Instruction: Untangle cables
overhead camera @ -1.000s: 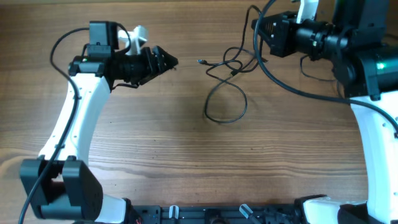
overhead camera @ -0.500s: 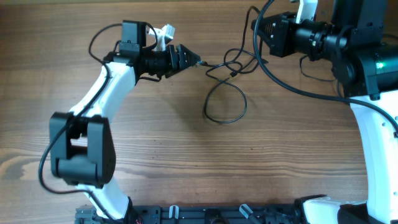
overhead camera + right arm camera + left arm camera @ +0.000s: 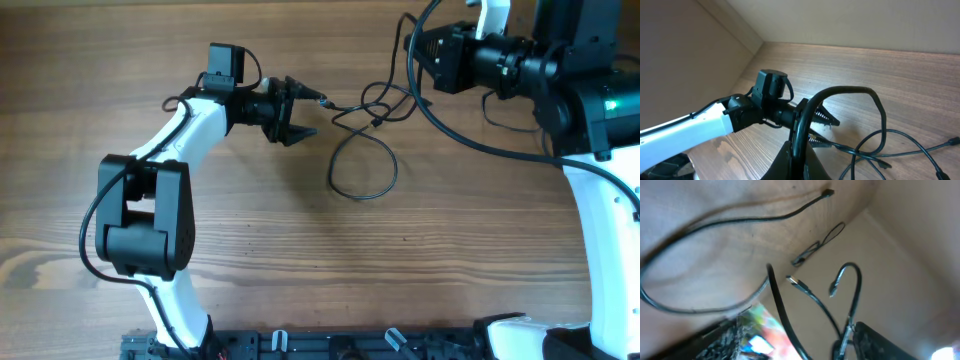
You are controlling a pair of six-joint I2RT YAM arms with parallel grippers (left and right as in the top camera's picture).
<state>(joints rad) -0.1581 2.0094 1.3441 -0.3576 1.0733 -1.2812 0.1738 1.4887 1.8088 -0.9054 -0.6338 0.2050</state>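
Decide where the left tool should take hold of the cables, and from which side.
Grip the free plug end of the cables, coming from the left, where the open left tool faces it. That end sticks out alone; further right the strands cross each other.

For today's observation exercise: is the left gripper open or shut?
Open: the left gripper's fingers stand spread, one tip beside the cables' plug end.
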